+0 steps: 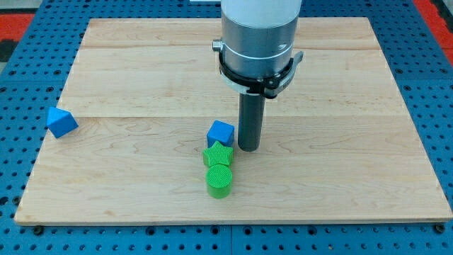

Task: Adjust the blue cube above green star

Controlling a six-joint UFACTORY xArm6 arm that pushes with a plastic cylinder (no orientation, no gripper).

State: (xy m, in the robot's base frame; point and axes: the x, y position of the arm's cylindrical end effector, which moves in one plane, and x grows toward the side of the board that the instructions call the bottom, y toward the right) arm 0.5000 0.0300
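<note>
A blue cube (221,132) sits near the middle of the wooden board (141,85), touching the top of a green star-like block (218,156). A green cylinder (219,181) lies just below the green star, touching it. My tip (248,148) rests on the board right beside the blue cube, at its right side, level with the seam between cube and star. The rod hangs from a large grey arm body (257,35) above.
A second blue block, a triangular wedge (61,122), lies at the board's left edge. The board sits on a blue pegboard table (21,71) that surrounds it on all sides.
</note>
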